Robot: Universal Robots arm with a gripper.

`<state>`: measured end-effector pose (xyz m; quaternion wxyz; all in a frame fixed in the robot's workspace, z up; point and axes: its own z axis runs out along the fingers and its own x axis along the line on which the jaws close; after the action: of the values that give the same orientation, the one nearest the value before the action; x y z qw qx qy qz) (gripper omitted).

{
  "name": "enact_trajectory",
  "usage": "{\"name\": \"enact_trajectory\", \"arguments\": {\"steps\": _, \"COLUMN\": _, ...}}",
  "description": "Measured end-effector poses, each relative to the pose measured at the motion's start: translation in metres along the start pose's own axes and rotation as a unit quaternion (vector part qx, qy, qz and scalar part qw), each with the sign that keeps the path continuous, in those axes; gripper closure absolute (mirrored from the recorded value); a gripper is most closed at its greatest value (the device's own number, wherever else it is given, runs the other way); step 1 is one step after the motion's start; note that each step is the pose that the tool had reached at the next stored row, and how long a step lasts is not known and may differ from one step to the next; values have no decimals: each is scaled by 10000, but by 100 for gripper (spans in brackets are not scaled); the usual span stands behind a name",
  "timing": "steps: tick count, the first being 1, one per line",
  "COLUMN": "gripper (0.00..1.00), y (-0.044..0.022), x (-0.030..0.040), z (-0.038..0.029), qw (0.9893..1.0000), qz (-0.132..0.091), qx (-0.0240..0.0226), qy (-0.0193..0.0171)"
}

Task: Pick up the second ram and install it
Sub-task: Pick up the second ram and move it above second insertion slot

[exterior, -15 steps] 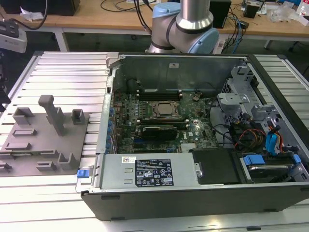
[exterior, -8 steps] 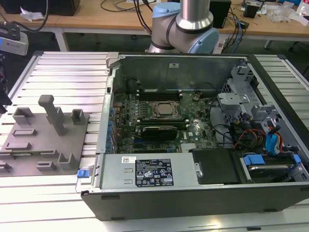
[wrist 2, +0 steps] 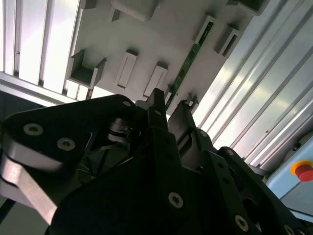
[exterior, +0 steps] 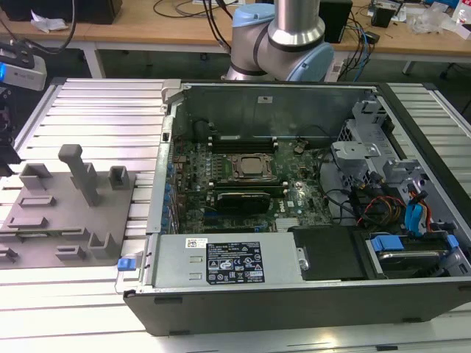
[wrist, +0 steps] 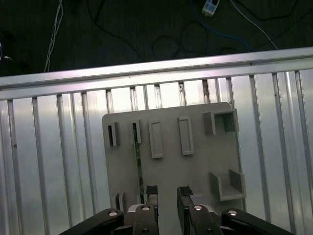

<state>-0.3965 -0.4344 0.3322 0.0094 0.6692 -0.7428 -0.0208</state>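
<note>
The second ram (wrist: 138,161) is a thin green stick standing on edge in a slot of the grey fixture plate (wrist: 195,166). In the second wrist view the ram (wrist 2: 188,63) runs between two slot blocks on the fixture plate (wrist 2: 146,44). My gripper (wrist: 167,192) hangs above the plate, open, with nothing between its fingers. One black finger (wrist: 151,192) sits just beside the stick's near end, and the other finger (wrist: 184,192) is further off. In the second wrist view the gripper (wrist 2: 172,103) stands over that same end of the stick.
On the ribbed metal table (exterior: 96,103), the fixture plate (exterior: 66,213) with its upright blocks lies at the exterior view's left. The open computer case (exterior: 294,279) holds the motherboard, the CPU socket (exterior: 254,166) and a black card (exterior: 243,200). The arm's base (exterior: 283,37) rises behind the case.
</note>
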Motion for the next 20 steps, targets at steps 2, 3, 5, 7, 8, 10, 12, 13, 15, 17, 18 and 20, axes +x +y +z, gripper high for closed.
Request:
{"name": "enact_trajectory", "arguments": {"steps": 2, "gripper": 70, "y": -1, "x": 0, "z": 21, "qw": 10000, "qz": -2, "qx": 0, "qy": 0}}
{"name": "enact_trajectory", "arguments": {"steps": 3, "gripper": 70, "y": -2, "x": 0, "z": 38, "qw": 10000, "qz": -3, "qx": 0, "qy": 0}}
{"name": "enact_trajectory", "arguments": {"steps": 5, "gripper": 70, "y": -3, "x": 1, "z": 60, "qw": 10000, "qz": -5, "qx": 0, "qy": 0}}
{"name": "enact_trajectory", "arguments": {"steps": 7, "gripper": 70, "y": -3, "x": 1, "z": 69, "qw": 10000, "qz": -6, "qx": 0, "qy": 0}}
{"name": "enact_trajectory", "arguments": {"steps": 8, "gripper": 70, "y": -3, "x": 1, "z": 74, "qw": 10000, "qz": -7, "qx": 0, "qy": 0}}
{"name": "enact_trajectory", "arguments": {"steps": 10, "gripper": 70, "y": -4, "x": 1, "z": 94, "qw": 10000, "qz": -8, "qx": 0, "qy": 0}}
{"name": "enact_trajectory", "arguments": {"steps": 12, "gripper": 70, "y": -5, "x": 2, "z": 115, "qw": 10000, "qz": -10, "qx": 0, "qy": 0}}
{"name": "enact_trajectory", "arguments": {"steps": 13, "gripper": 70, "y": -5, "x": 2, "z": 120, "qw": 10000, "qz": -11, "qx": 0, "qy": 0}}
{"name": "enact_trajectory", "arguments": {"steps": 15, "gripper": 70, "y": -6, "x": 2, "z": 138, "qw": 10000, "qz": -12, "qx": 0, "qy": 0}}
{"name": "enact_trajectory", "arguments": {"steps": 17, "gripper": 70, "y": -7, "x": 2, "z": 154, "qw": 10000, "qz": -14, "qx": 0, "qy": 0}}
{"name": "enact_trajectory", "arguments": {"steps": 18, "gripper": 70, "y": -7, "x": 2, "z": 161, "qw": 10000, "qz": -14, "qx": 0, "qy": 1}}
{"name": "enact_trajectory", "arguments": {"steps": 20, "gripper": 70, "y": -7, "x": 2, "z": 172, "qw": 10000, "qz": -15, "qx": 0, "qy": 0}}
